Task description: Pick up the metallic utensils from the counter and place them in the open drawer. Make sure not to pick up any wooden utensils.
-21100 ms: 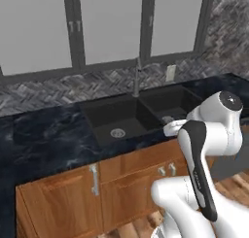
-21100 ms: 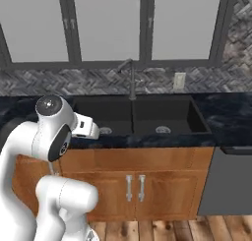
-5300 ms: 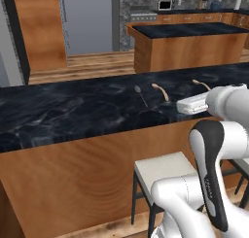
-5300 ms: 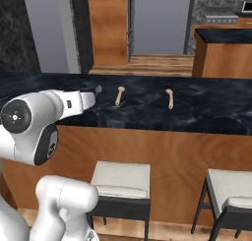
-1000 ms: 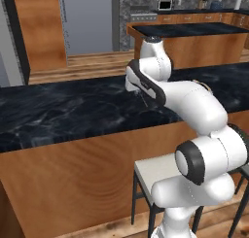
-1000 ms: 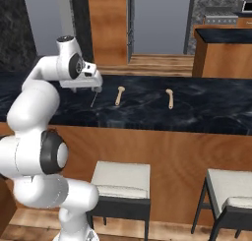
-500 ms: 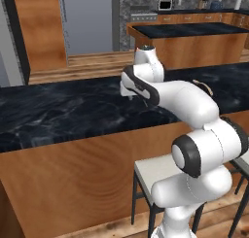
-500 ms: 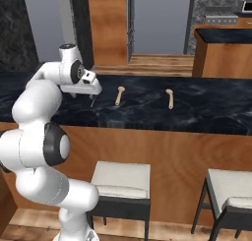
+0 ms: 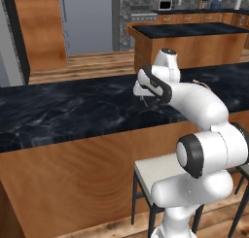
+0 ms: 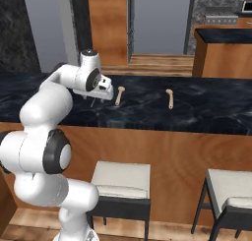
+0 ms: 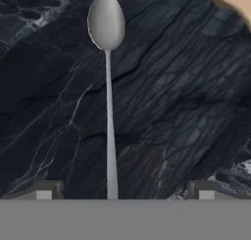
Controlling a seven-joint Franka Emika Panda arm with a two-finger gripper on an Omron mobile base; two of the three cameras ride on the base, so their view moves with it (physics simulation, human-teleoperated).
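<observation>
1. Since a second ago: white arm's hand has moved to the right over the long black marble counter (image 9: 73,110); nothing on the counter has shifted.
2. Two-finger gripper (image 11: 122,190), jaws: spread fully wide, nothing gripped between them. Two dark fingertips (image 11: 45,189) stand on either side of the spoon's handle end, apart from it. Judged: a straddle set up for a pinch across the narrow handle.
3. Slim grey metal spoon (image 11: 109,102): lies flat on the counter, directly under the hand. In the hand view its long axis runs straight up the picture, oval bowl at the far end, handle end nearest the jaws. Jaw line crosses the handle at a right angle, which suits closing on so thin a shaft.
4. Pale tan wooden spoon-like utensil (image 10: 118,95): on the counter just beside the hand, apart from the metal spoon; its end shows at the upper right corner of the hand view. Not to be taken.
5. Second tan utensil (image 10: 170,98): farther right along the counter, well apart from the hand.
</observation>
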